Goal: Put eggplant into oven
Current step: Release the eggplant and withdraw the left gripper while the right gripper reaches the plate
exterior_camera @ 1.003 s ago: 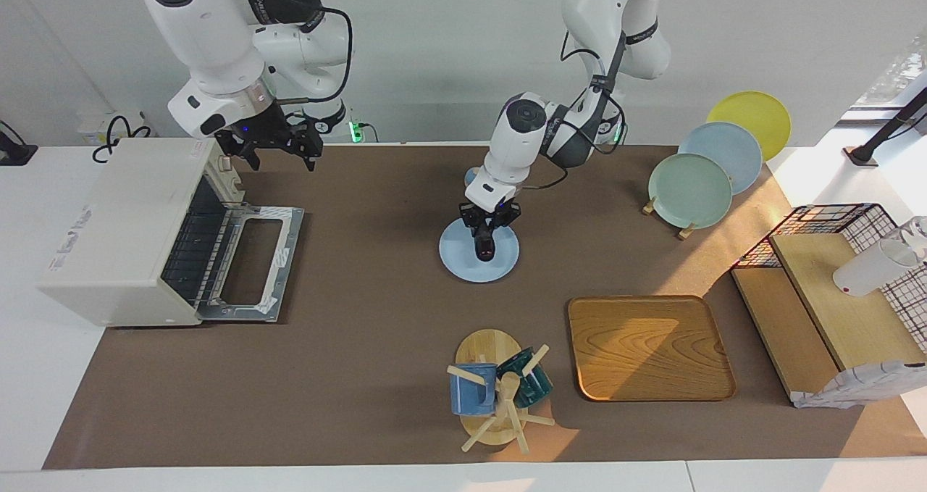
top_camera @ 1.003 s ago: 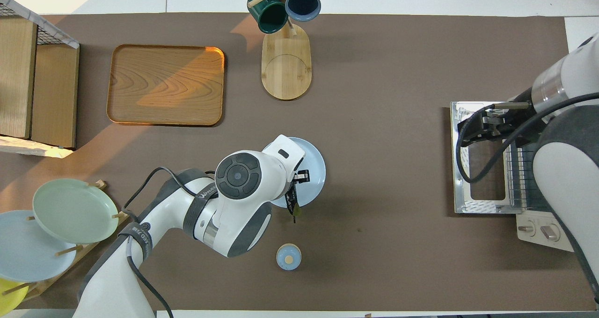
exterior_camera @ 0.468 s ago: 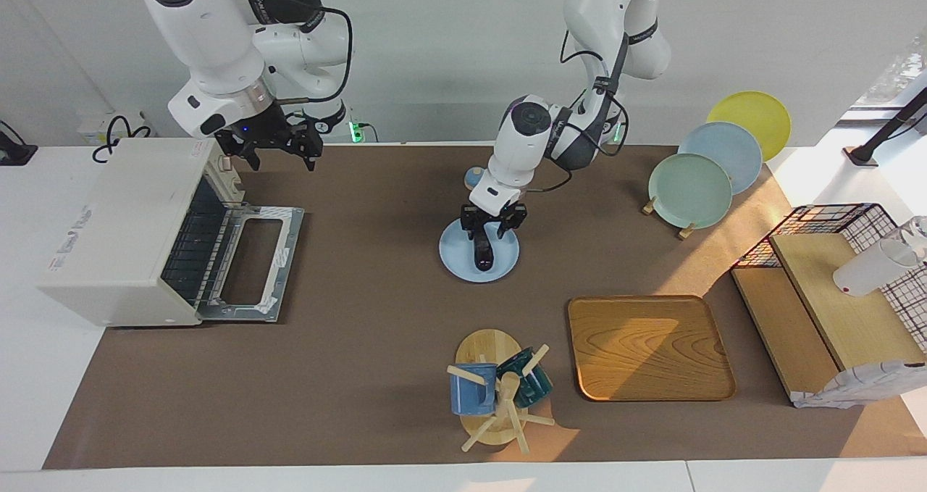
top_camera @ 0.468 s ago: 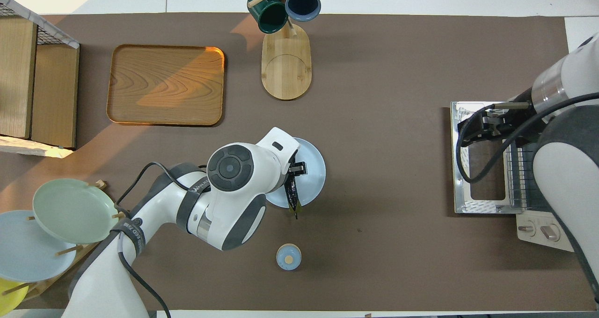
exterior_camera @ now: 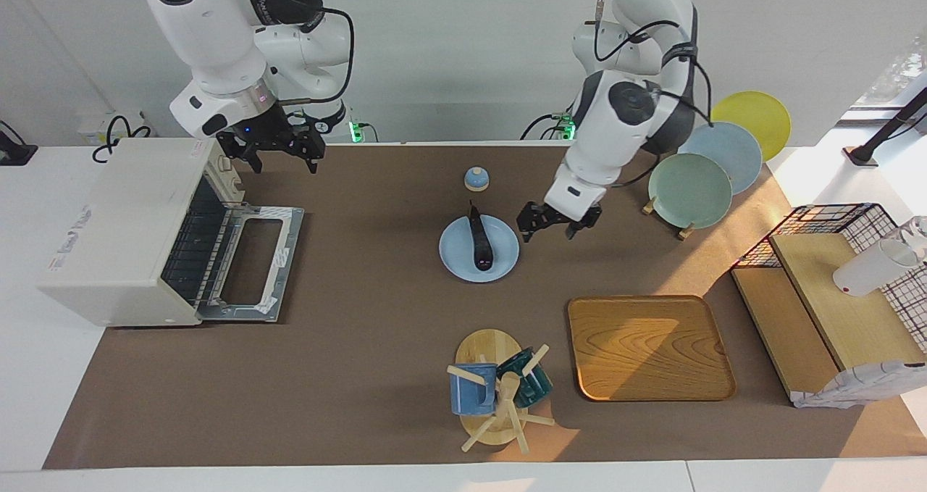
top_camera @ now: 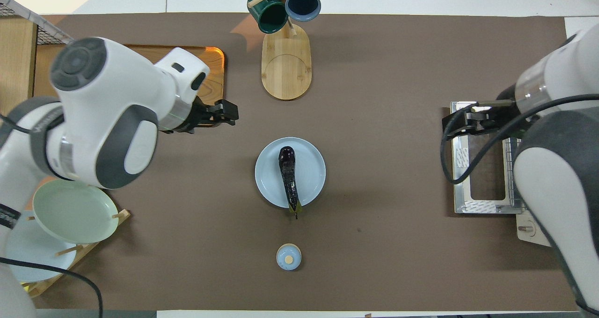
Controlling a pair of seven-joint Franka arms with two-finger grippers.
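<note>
Eggplant (exterior_camera: 478, 242) lies untouched on a blue plate (exterior_camera: 455, 259) mid-surface, well apart from the oven (exterior_camera: 119, 231), whose door hangs open. Left pincer (exterior_camera: 558, 221) hovers released beside the plate; right pincer (exterior_camera: 274, 146) waits released over the oven's door. Best grasp: across the eggplant's thick middle.

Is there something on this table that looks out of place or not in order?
Only one small thing: the eggplant lies on the blue plate with its stem poking past the rim nearest the robots. The oven door is folded down. Both the left pincer and the right pincer hold nothing.
</note>
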